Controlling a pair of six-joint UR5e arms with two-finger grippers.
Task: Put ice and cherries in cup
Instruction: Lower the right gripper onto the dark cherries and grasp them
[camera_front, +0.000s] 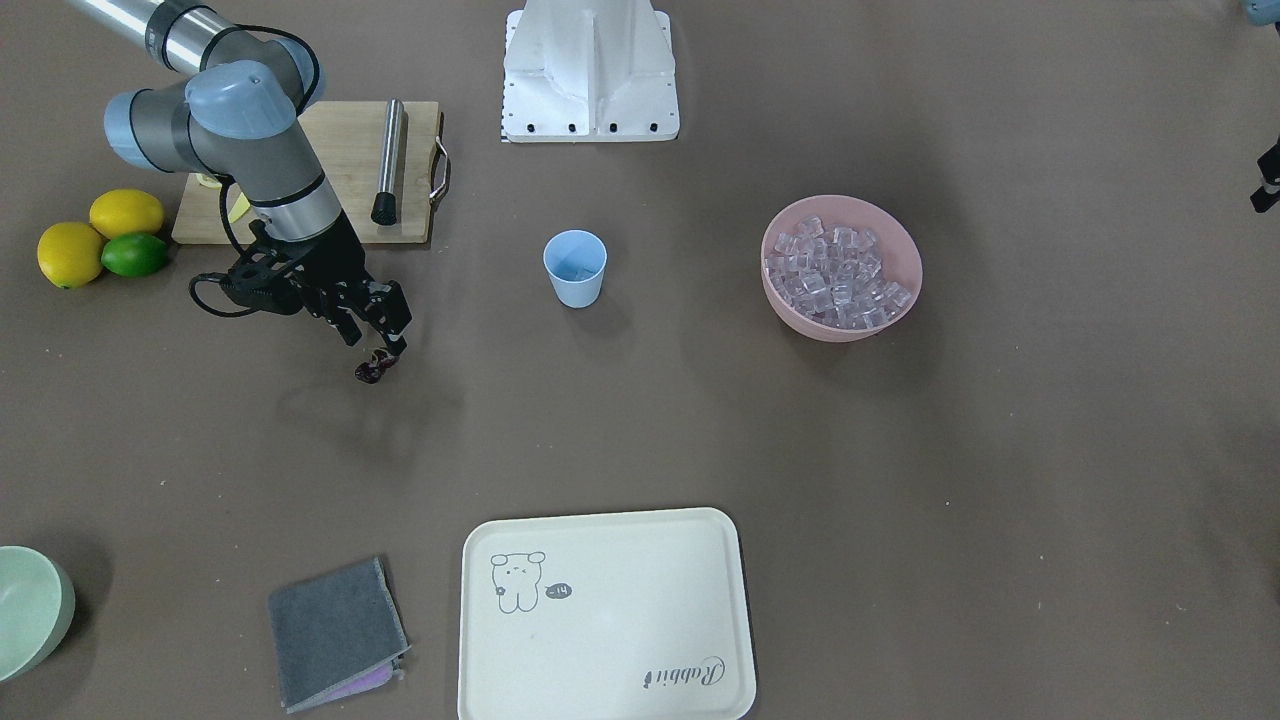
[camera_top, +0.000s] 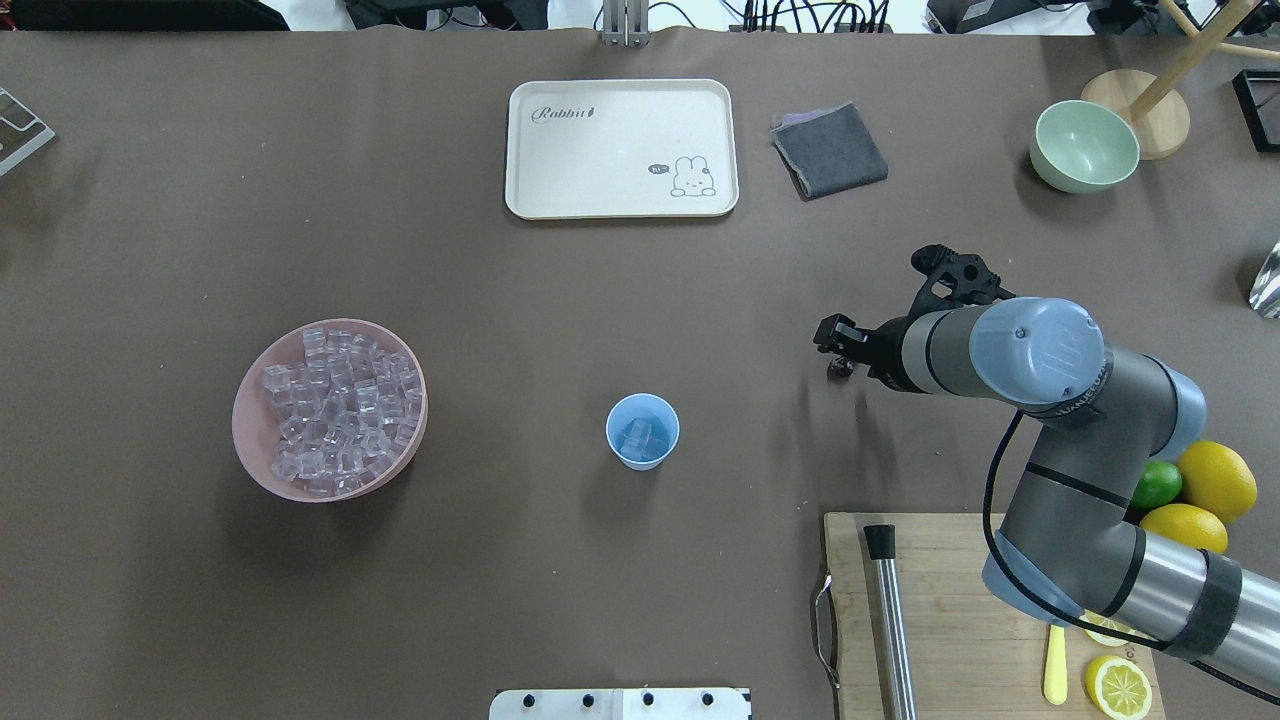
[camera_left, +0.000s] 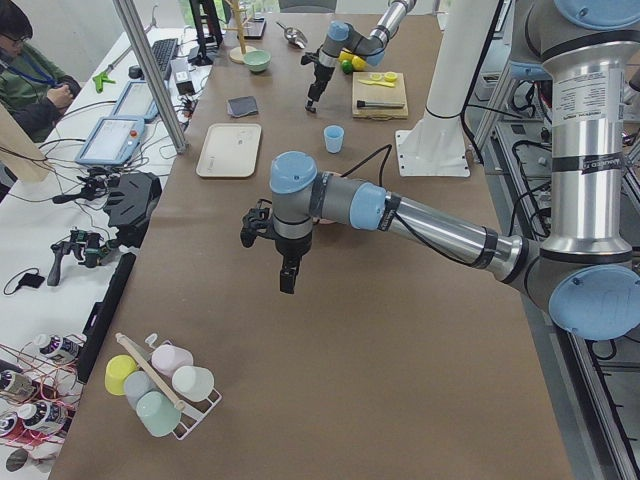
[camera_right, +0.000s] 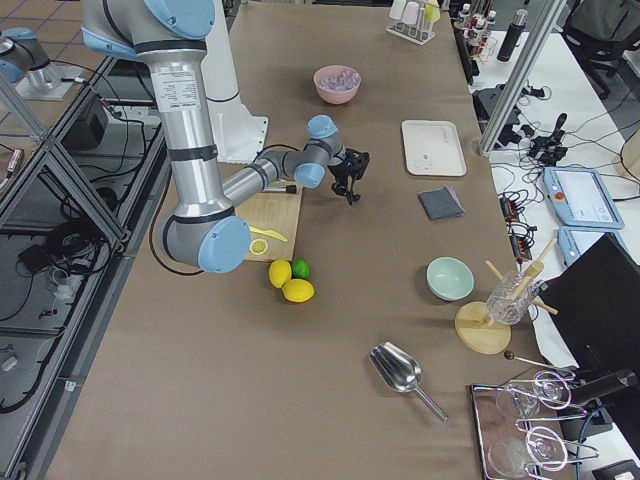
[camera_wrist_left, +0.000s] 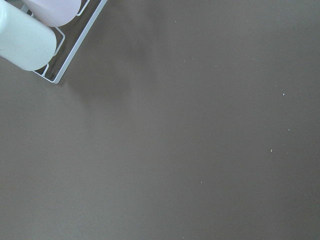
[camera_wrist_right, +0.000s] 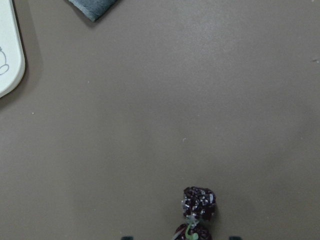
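Black against the brown tabletop (camera_top: 520, 260), the left gripper (camera_left: 287, 278) hangs pointing down over the tabletop's left end, touching nothing that I can see. Only the side camera gives me a proper look at it, so I cannot tell whether its jaws are parted or closed.

Moving right, the pink bowl (camera_top: 238, 425) sits toward the left edge, heaped with ice (camera_top: 335, 410). The cup (camera_front: 575, 285) stands upright near the middle of the tabletop, nearer the robot's edge than the far one, and a few pieces of ice lie in its bottom.

Well right of the cup, the right gripper (camera_front: 388, 347) tilts down over bare tabletop. Its jaws are parted around the stems of the cherries (camera_front: 371, 371), and the dark cluster lies on the tabletop just below the fingertips. On my front camera the shadow falls apart from the fruit, but the cherries rest on the tabletop. My right wrist camera shows two of the fruits, one above the other, with a pale green stem between them.

At the near right corner lie a wooden board (camera_top: 950, 620), two lemons (camera_top: 1215, 480) and a lime (camera_top: 1158, 484).
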